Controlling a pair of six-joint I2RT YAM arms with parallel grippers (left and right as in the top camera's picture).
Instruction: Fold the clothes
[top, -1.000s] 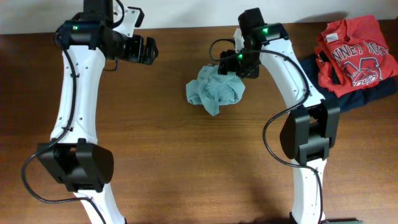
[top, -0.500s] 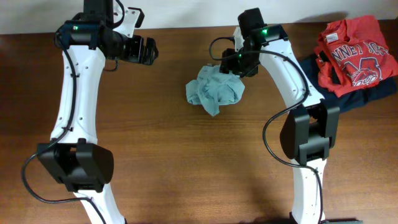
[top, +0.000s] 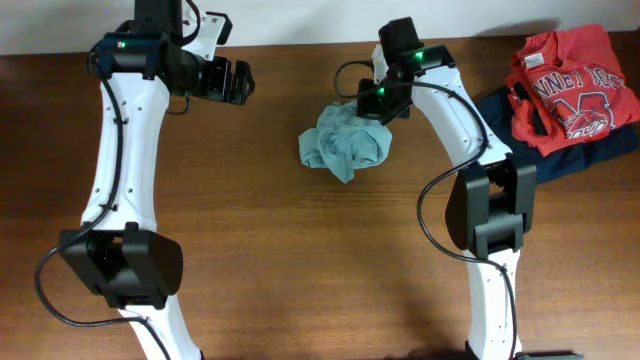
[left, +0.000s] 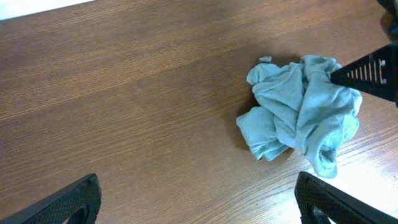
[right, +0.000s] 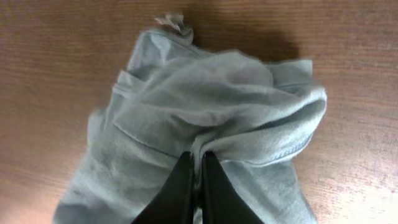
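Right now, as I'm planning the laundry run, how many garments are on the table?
3: a sage T-shirt bunched at centre, a red shirt at the far right, a navy garment beneath it. More may hide there.

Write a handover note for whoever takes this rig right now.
Left gripper: open, empty, above the table, left of the T-shirt.
Right gripper: shut on a pinch of fabric at the T-shirt's far-right side.
T-shirt: crumpled heap mid-table, not spread.
Red shirt lies on a dark garment at the far right corner, apart from the T-shirt.
Done: the grip only. Left: lift, spread flat, fold.
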